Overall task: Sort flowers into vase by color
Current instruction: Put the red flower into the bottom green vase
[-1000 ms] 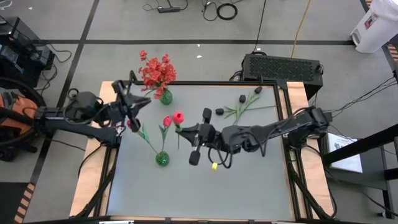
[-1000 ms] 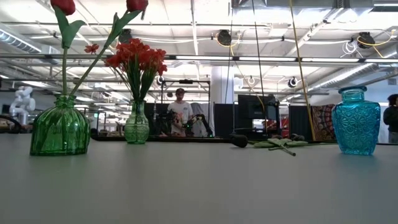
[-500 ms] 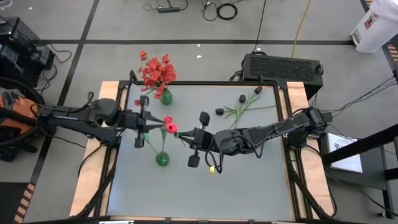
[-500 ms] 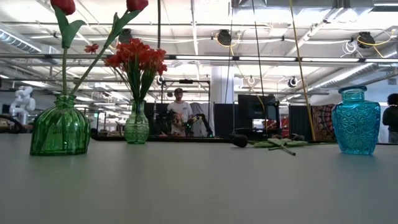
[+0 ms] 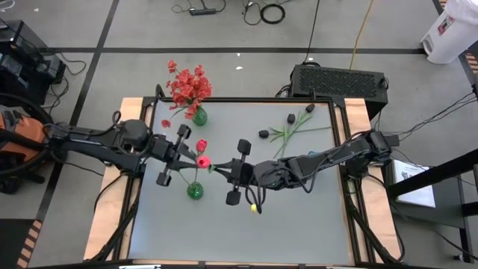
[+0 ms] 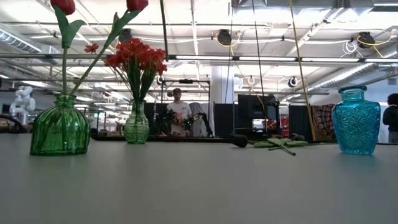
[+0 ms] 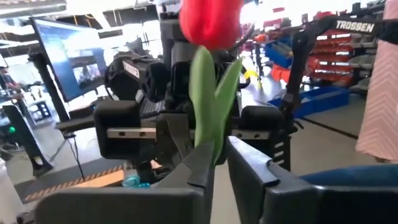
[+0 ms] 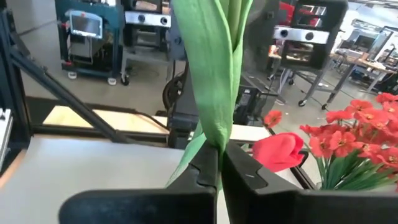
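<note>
Fingers [image 8: 205, 163] of the right gripper [image 8: 219, 167] sit pinched tight on a red tulip's [image 7: 210, 22] green stem & leaf [image 8: 214, 68], seen close in the right wrist view; bloom itself is cut off up top there, w/ a second red tulip [image 8: 278, 151] and the red spray [image 8: 357, 134] off to one side. Left wrist view: left gripper [image 7: 219, 160] has its fingers only slightly apart around the same stem, prob. touching it, can't be sure; right arm's body fills the bkgd. High view: both grippers meet mid-table just above the round green vase [image 5: 194, 191], left gripper [image 5: 187, 146] from the left, right gripper [image 5: 216, 166] from the right, tulip head [image 5: 202, 160] between them. Black blooms [image 5: 264, 134] lie w/ loose stems nearer the far right corner. Low view: grippers out of frame; green vase [image 6: 60, 129] w/ two tulips cropped at the top, narrow green vase [image 6: 137, 124] holding the spray, blue vase [image 6: 355, 121] at right.
</note>
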`<action>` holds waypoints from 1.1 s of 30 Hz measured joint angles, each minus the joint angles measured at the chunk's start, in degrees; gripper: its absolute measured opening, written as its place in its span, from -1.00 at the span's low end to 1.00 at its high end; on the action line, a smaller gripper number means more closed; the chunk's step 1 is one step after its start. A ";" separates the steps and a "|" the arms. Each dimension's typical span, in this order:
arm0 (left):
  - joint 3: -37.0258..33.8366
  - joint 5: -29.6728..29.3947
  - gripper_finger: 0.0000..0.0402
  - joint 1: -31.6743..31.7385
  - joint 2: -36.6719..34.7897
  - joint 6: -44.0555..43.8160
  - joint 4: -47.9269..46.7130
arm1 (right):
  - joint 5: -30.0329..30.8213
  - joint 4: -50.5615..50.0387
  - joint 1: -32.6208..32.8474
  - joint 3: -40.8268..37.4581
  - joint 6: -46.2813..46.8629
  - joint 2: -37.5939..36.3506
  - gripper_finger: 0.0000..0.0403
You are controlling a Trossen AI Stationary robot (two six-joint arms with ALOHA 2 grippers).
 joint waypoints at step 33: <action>0.00 -0.71 -0.19 -3.02 8.46 -4.05 11.16 | -1.49 0.83 0.70 0.02 -0.09 1.08 -1.00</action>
